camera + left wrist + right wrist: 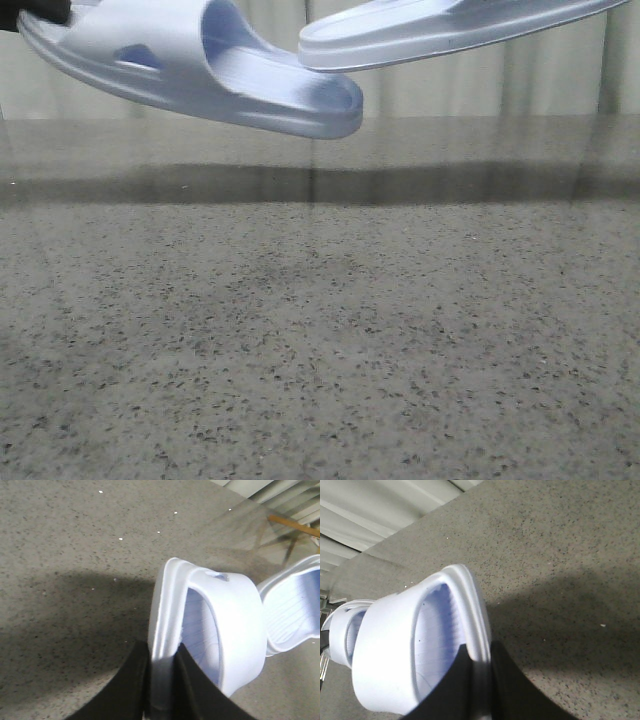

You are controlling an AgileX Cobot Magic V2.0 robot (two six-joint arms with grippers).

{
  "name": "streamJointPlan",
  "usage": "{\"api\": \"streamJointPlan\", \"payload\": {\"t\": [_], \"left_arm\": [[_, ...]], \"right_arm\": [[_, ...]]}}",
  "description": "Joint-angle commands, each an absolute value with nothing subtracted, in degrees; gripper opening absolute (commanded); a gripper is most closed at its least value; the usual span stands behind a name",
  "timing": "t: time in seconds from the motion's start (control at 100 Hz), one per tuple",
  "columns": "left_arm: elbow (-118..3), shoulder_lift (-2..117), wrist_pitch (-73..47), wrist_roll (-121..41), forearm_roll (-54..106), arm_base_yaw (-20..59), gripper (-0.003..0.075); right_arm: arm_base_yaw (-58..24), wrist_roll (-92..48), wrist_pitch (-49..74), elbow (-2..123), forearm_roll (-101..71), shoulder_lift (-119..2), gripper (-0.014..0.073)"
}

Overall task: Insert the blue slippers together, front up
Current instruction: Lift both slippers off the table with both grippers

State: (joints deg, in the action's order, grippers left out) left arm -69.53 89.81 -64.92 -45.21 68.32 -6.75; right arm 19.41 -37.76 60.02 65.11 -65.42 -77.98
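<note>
Both blue slippers hang in the air above the grey speckled table. In the front view the left slipper tilts with its open end down toward the right, and the right slipper lies just above and beside that end, close to it. My left gripper is shut on the sole rim of the left slipper; the other slipper shows beyond. My right gripper is shut on the sole rim of the right slipper; the left slipper shows past it.
A pale panelled wall stands behind the table's far edge. A wooden stick-like frame shows beyond the table in the left wrist view. The slippers cast dark shadows on the table.
</note>
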Motion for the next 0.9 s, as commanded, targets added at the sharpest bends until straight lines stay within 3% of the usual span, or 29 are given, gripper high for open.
{"api": "streamJointPlan", "payload": {"t": [0.0, 0.46, 0.89], "left_arm": [[-70.9, 87.3, -68.2, -44.6, 75.7, -6.8, 0.0015], [-70.9, 88.0, -72.6, -44.6, 84.0, -6.7, 0.0016], [-70.6, 88.3, -72.6, -43.6, 85.9, -6.0, 0.0016]], "right_arm": [[18.9, -40.1, 60.4, 67.0, -72.2, -77.5, -0.0107], [17.8, -47.6, 62.0, 66.9, -82.4, -83.0, -0.0107], [8.4, -55.7, 59.9, 66.9, -91.4, -90.9, -0.0106]]}}
